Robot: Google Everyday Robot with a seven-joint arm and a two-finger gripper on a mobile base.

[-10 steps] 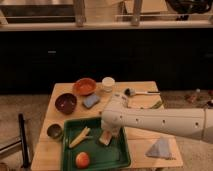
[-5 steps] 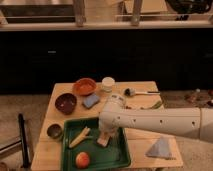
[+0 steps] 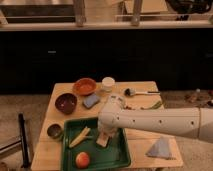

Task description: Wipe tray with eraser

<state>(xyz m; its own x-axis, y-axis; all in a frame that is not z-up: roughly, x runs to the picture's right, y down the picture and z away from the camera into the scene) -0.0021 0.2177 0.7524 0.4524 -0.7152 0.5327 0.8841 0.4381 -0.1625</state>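
Note:
The green tray (image 3: 117, 156) lies at the front of the wooden table. My gripper (image 3: 106, 133) hangs over the tray's middle at the end of the white arm that reaches in from the right. It is shut on the eraser (image 3: 103, 141), a small tan block that stands tilted with its lower end on or just above the tray floor. The arm's end hides the eraser's top.
In the tray lie yellow strips (image 3: 80, 136) and a red-orange fruit (image 3: 82, 159). On the table are an orange bowl (image 3: 85, 86), a dark bowl (image 3: 66, 102), a blue sponge (image 3: 91, 101), a white cup (image 3: 107, 82), a small tin (image 3: 54, 131), a spoon (image 3: 140, 92) and a grey-blue cloth (image 3: 161, 148).
The gripper and eraser have shifted only slightly over the tray's middle. Nothing else has moved.

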